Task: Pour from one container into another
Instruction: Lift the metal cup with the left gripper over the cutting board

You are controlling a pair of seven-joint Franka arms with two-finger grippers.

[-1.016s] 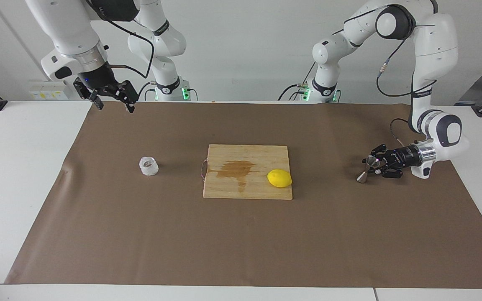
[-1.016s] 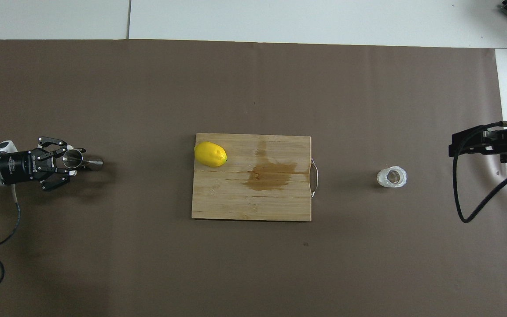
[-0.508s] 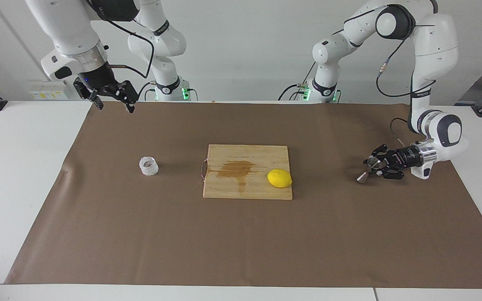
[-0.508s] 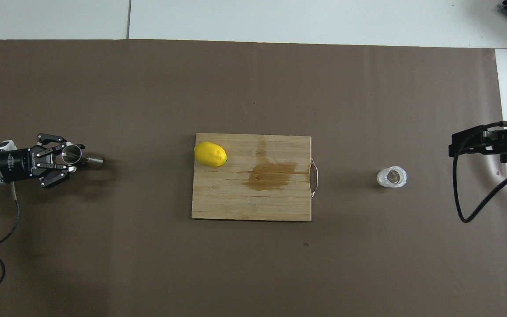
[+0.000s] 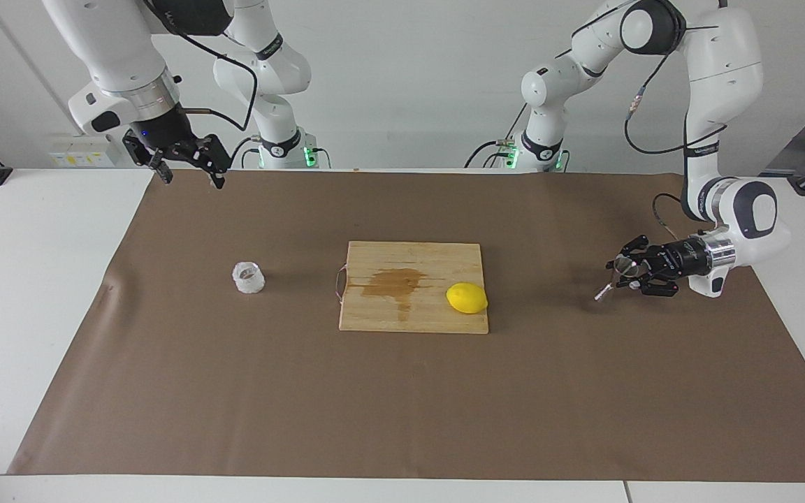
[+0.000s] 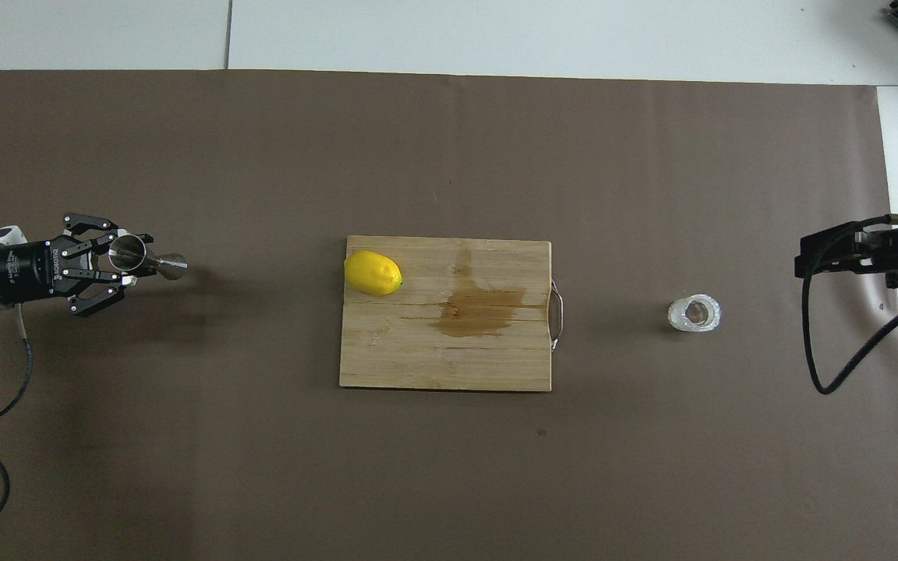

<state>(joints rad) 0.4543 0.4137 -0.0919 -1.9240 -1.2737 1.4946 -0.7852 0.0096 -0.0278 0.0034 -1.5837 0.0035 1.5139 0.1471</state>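
Gripping the shiny steel hourglass jigger (image 5: 615, 276) at its upper cone, the left gripper (image 5: 627, 274) holds it tilted above the brown paper mat (image 5: 402, 405) at the left arm's end. The bumpy translucent-white cup (image 5: 249, 277) stands upright on the mat toward the right arm's end. The right gripper (image 5: 187, 169) hangs spread and empty, waiting. A smooth yellow lemon (image 5: 467, 298) lies on the stained wooden board (image 5: 413, 318).

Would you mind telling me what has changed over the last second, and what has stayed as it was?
The left gripper, shut on the jigger, has raised it higher above the brown mat; a second ago it was already held tilted in the air. The right gripper stays open and waiting, raised near the robots. The cup, board and lemon have not moved.
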